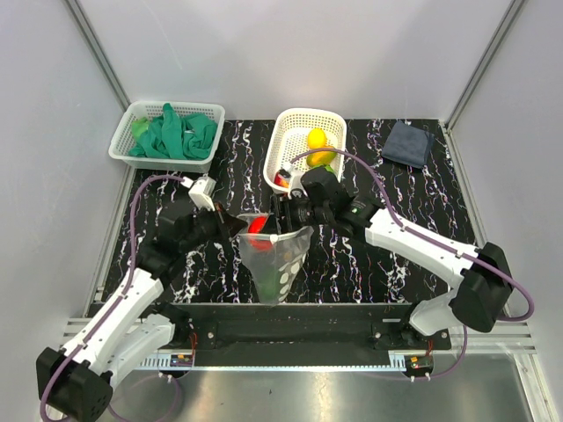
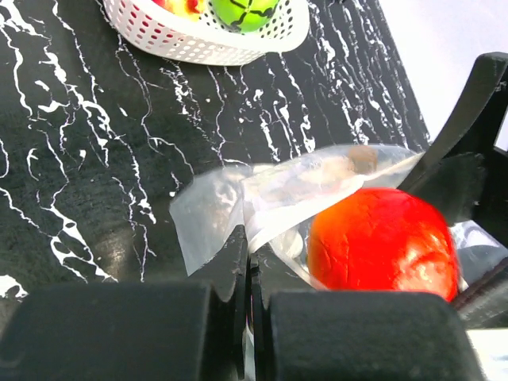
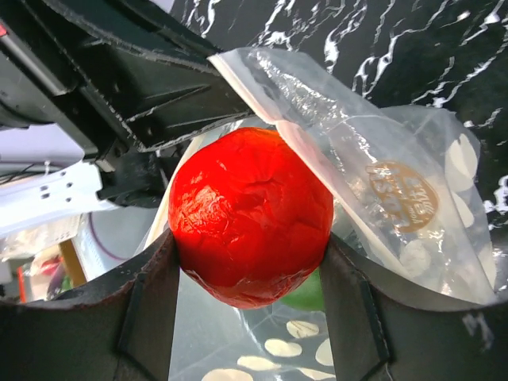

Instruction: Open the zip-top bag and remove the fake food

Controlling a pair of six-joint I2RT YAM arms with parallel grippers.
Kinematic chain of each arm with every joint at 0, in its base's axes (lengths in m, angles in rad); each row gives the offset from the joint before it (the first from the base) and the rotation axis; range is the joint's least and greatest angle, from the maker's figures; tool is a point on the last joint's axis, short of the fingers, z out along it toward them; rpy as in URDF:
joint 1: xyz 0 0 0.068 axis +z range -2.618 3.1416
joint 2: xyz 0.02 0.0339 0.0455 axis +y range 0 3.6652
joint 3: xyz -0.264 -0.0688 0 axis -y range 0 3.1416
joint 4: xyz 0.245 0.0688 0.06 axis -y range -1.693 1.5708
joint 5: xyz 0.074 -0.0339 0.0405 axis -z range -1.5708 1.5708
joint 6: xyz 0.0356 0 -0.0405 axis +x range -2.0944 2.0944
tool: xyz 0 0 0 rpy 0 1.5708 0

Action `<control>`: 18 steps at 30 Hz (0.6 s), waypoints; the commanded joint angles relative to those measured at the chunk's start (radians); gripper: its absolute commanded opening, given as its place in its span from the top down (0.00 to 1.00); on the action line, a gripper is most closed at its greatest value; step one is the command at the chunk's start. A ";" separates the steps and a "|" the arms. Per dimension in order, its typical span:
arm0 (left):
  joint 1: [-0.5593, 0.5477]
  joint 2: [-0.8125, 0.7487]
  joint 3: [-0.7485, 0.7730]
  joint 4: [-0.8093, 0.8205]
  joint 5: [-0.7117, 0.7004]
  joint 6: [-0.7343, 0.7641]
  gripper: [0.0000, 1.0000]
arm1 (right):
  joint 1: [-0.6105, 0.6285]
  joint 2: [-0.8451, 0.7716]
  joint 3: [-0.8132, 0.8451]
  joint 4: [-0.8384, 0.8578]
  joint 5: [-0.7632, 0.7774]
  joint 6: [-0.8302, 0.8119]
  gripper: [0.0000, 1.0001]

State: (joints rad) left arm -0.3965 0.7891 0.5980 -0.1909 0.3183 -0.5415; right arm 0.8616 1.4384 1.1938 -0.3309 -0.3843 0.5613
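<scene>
Black desk (image 1: pixel 352 274) veined in white fills the floor of a grey-walled cell. At its centre stands the zip-top bag (image 1: pixel 280 257), mouth upward. The right claw (image 3: pixel 250 262) sits at that mouth, on the bag's 12 o'clock side in the top view. Its jaws are spread wide and press both flanks of a red piece of fake food (image 3: pixel 252 210) at the opening. A green piece (image 3: pixel 309 295) lies beneath it inside the bag. The left claw (image 2: pixel 250 274), at the bag's 10 o'clock, is pinched fully together on the clear lip of the bag.

The left arm rises from its base at 7 o'clock, elbow bent, forearm aimed toward 2 o'clock. The right arm reaches from 4 o'clock, forearm pointing toward 10 o'clock. A white basket (image 1: pixel 277 154) at the desk's 12 o'clock holds yellow and green pieces.
</scene>
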 commanded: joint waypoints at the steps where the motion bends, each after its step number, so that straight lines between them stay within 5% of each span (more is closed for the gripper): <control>1: 0.024 -0.008 0.028 -0.048 -0.114 0.100 1.00 | -0.012 -0.036 0.007 0.049 -0.188 -0.023 0.71; 5: 0.031 -0.027 0.071 -0.056 -0.113 0.135 1.00 | -0.010 -0.038 -0.039 0.023 -0.268 -0.090 0.70; 10: 0.031 -0.028 0.047 -0.032 -0.001 0.121 1.00 | -0.012 -0.095 -0.040 0.072 -0.104 -0.095 0.77; 18: 0.031 -0.067 -0.069 0.024 0.073 0.003 1.00 | -0.012 -0.086 0.001 0.378 0.044 -0.092 0.82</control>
State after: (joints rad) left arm -0.3862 0.7322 0.5751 -0.1818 0.3912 -0.5114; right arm 0.8551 1.3838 1.1381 -0.1471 -0.4011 0.4774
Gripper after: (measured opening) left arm 0.008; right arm 0.659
